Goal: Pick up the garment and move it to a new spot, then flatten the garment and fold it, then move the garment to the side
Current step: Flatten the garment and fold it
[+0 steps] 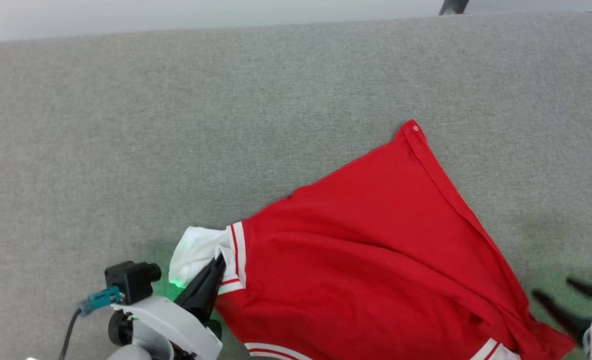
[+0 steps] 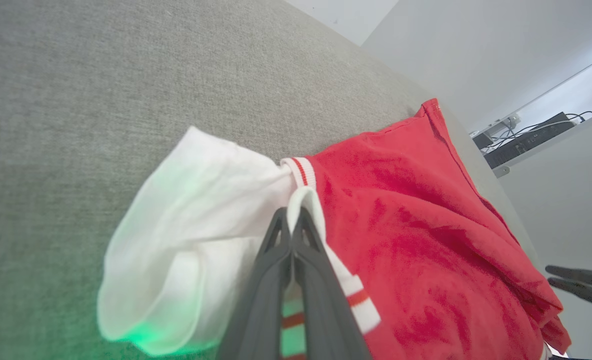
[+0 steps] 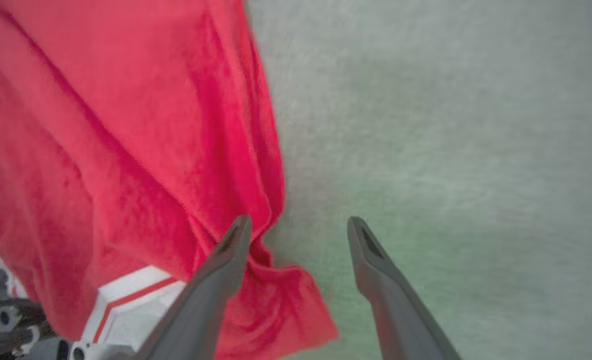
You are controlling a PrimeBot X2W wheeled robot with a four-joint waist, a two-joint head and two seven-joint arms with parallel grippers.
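We have the left gripper [image 2: 291, 216] clamped, fingers pressed together, on the striped trim [image 2: 298, 170] where the white sleeve [image 2: 191, 240] meets the red body of the garment [image 1: 376, 250]; that hold, we judge, pins one shoulder so the cloth can be drawn out flat. The right gripper [image 3: 300, 222] has its fingers spread wide and nothing between them, just beside the garment's bunched corner at the near right; we read it as free of the cloth and on its way to take a hold at the far corner. The garment lies on the grey padded surface [image 1: 176, 125], against its near edge and right of the middle, plain red side up, with one hem corner [image 1: 413, 127] pointing toward the far edge; folds gather along its right side, so flattening is not yet done. The far and left parts of the surface give room to spread it; nothing we see blocks either arm; a dark box with cables [image 2: 531, 137] sits off the surface, well apart.
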